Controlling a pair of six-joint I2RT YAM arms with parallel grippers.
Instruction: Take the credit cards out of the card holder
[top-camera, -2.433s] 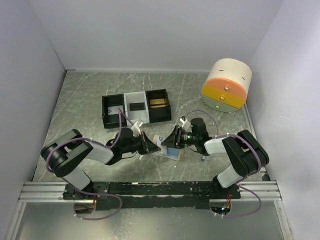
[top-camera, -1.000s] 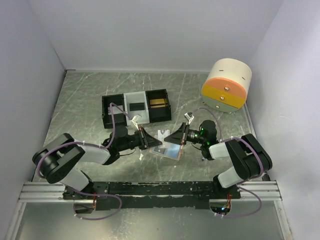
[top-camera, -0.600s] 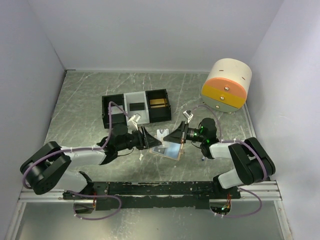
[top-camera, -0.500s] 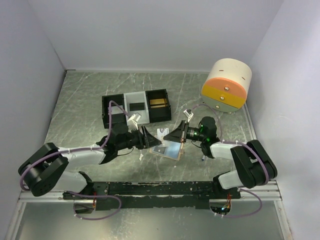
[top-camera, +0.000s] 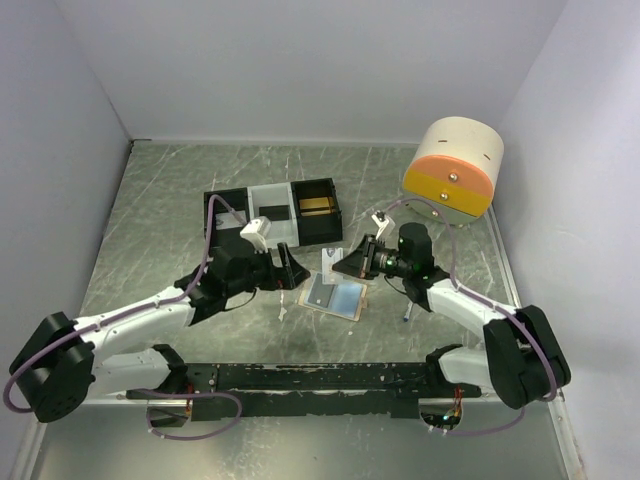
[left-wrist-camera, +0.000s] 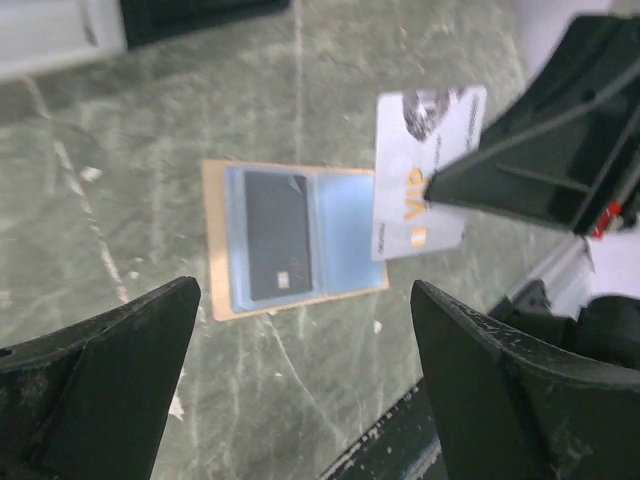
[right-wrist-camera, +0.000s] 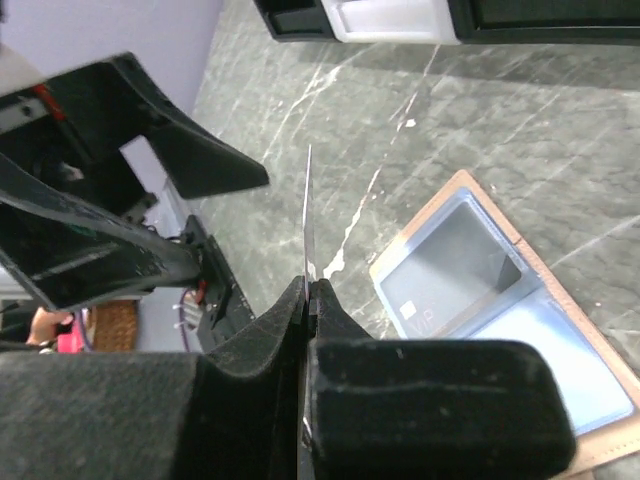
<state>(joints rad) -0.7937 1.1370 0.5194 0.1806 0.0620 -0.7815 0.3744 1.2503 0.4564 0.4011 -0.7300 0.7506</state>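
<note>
card holder (top-camera: 335, 297): lies open and flat on the counter, near the middle of its near edge, pale blue inside facing up
dark card (left-wrist-camera: 272, 235): sits in one pocket, not yet taken out
left hand (top-camera: 288, 270): wide open and empty, just beside the card holder; it would do well to pin the flap down before the next pull
right hand (right-wrist-camera: 308, 290): clamped on one edge of the white card (left-wrist-camera: 420, 185), held clear above the card holder; best carried off without twisting
tray (top-camera: 318, 233): behind, toward the far edge, a likely drop place
</note>
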